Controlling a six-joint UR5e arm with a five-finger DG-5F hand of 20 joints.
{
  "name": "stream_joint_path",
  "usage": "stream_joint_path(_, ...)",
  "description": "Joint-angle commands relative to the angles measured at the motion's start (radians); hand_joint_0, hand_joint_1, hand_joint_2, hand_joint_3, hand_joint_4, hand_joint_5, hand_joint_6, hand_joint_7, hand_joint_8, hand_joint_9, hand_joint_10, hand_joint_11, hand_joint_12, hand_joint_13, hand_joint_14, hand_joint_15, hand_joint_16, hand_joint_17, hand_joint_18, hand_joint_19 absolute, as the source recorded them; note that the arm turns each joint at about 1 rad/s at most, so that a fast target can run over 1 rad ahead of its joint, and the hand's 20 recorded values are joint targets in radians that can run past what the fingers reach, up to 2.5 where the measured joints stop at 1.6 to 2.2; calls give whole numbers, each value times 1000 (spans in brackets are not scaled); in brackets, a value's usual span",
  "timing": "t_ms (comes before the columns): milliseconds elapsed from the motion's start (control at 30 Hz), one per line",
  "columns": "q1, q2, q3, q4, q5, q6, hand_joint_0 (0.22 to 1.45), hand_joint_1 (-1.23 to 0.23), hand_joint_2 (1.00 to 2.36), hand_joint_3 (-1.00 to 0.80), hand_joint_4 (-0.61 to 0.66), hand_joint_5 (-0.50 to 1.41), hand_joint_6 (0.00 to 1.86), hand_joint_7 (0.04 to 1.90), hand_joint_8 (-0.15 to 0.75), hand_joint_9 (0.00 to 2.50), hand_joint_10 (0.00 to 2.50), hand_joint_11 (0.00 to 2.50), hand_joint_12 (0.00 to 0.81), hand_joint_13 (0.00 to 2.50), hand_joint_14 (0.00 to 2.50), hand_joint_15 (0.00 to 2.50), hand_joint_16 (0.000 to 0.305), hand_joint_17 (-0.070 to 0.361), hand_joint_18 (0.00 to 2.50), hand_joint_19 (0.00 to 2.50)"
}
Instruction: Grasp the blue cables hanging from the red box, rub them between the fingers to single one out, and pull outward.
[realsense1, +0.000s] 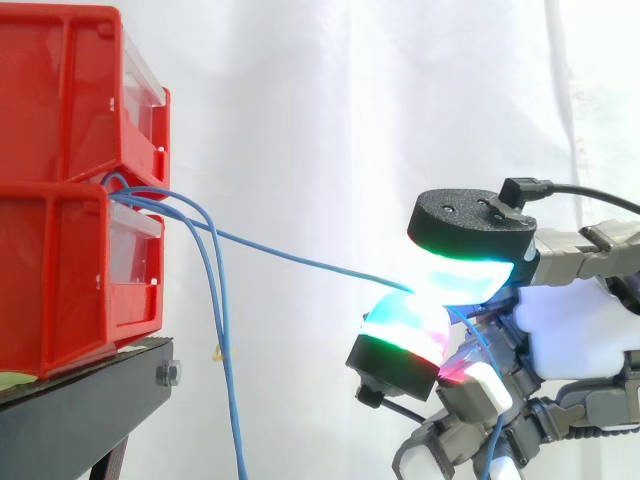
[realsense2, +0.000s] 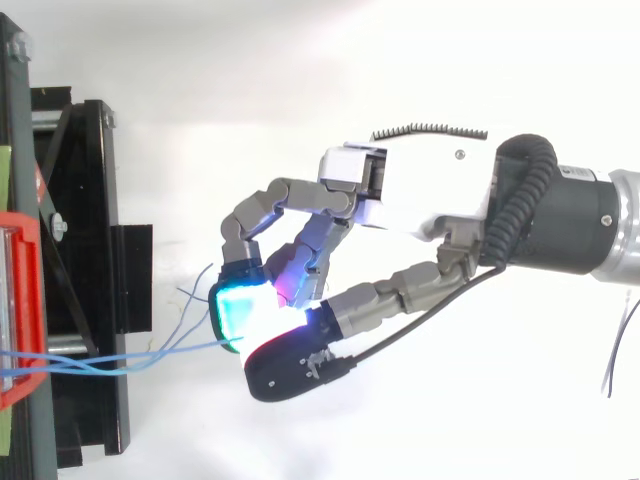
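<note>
Plainly, the hand (realsense2: 420, 190) is clamped on a blue cable (realsense1: 300, 260), two glowing pads (realsense1: 465, 275) pressed together with the strand nipped between them. From the pinch the cable runs away from the hand in a nearly straight line, rising to the red box (realsense1: 60, 280) on the far side. Behind the pads it drops past the palm and out of the bottom of the side view.

The other cables (realsense1: 232, 420) hang loose beyond the fingertips, near the box and well apart from the hand, so one strand looks singled out. The box sits on a black stand (realsense1: 90, 400).

The risks lie in the pull. If the pinch is light, the cable may slide through the pads instead of coming outward. If the strand is tangled with its neighbours where they leave the box, a pull could drag them along. A hard tug might also shift the box on its stand.

The contact between the pads is washed out by their glow, so a second thin strand caught there cannot be ruled out. How the cables are fixed inside the box is hidden, and the hanging ends are cut off below.
</note>
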Motion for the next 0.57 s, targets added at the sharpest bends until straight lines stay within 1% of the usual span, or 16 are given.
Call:
stream_joint_path(0,0,0,0,0,0,0,584,-827,1000,6,101,-80,886,1207,400,1192,12,758,494,859,14,448,73,164,941,452)
stream_joint_path(533,1,0,0,0,0,0,583,-826,1007,1,104,-80,886,1205,396,1193,13,752,489,857,14,442,70,158,911,453)
